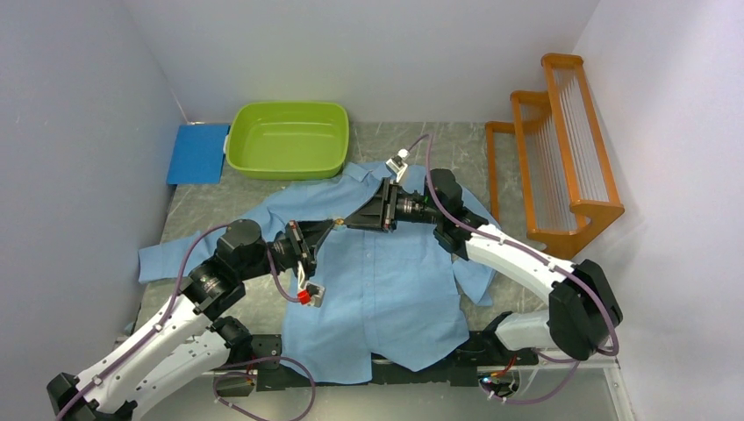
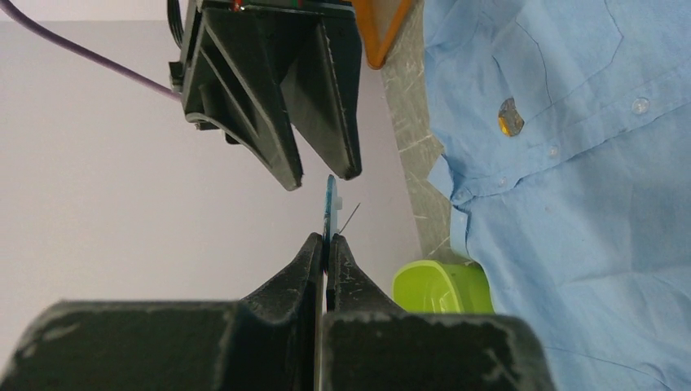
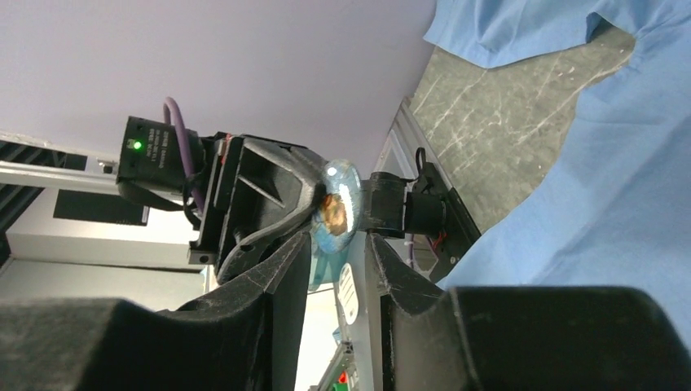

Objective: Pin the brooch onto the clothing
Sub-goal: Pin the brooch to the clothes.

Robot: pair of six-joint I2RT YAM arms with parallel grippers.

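Blue brooch (image 3: 338, 204) sits pinched in the left gripper (image 2: 326, 242); right gripper (image 2: 322, 177), jaws narrow yet empty, should close squarely on its rim, clear of the pin (image 2: 349, 217).

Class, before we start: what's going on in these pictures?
The left fingers are shut on the brooch, holding it up over the light blue shirt, its pin sticking out. The right fingers face it, apart on either side of its edge, not clamped. The brooch is not yet pinned on.
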